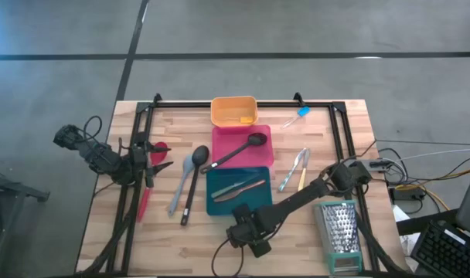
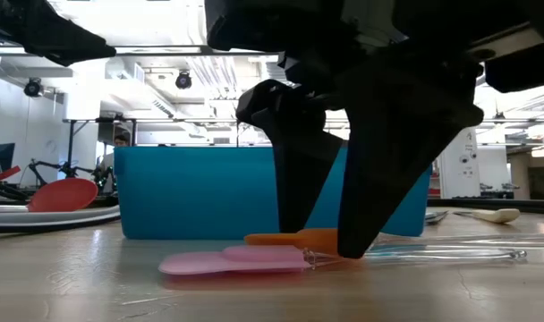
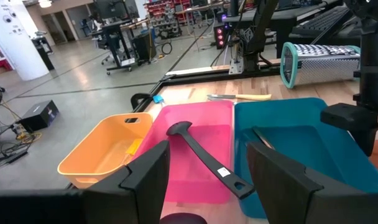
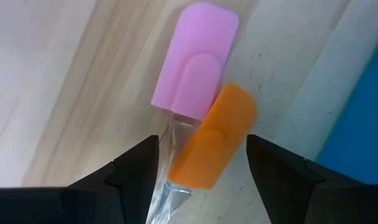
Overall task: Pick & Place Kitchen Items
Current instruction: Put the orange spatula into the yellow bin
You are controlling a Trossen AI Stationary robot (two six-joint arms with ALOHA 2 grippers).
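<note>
A small pink spatula (image 4: 195, 59) and a small orange spatula (image 4: 214, 137), both with clear handles (image 2: 433, 255), lie on the table in front of the teal tray (image 1: 236, 189); the orange one partly overlaps the pink one. My right gripper (image 4: 201, 142) is open, pointing down, and low over them, one finger on either side of the orange head; whether a finger touches anything I cannot tell. It hides them in the high view (image 1: 246, 232). My left gripper (image 1: 159, 160) is open and empty at the table's left, above the red spatula (image 1: 145, 201).
A black ladle (image 1: 239, 153) lies across the pink tray (image 1: 260, 133), with the orange tray (image 1: 233, 110) behind it. A grey spoon (image 1: 187, 171) and black spoon (image 1: 190, 197) lie left of the teal tray; a teal-and-white-handled knife, a yellow-handled knife (image 1: 302, 179) and the grater (image 1: 341, 232) are to its right.
</note>
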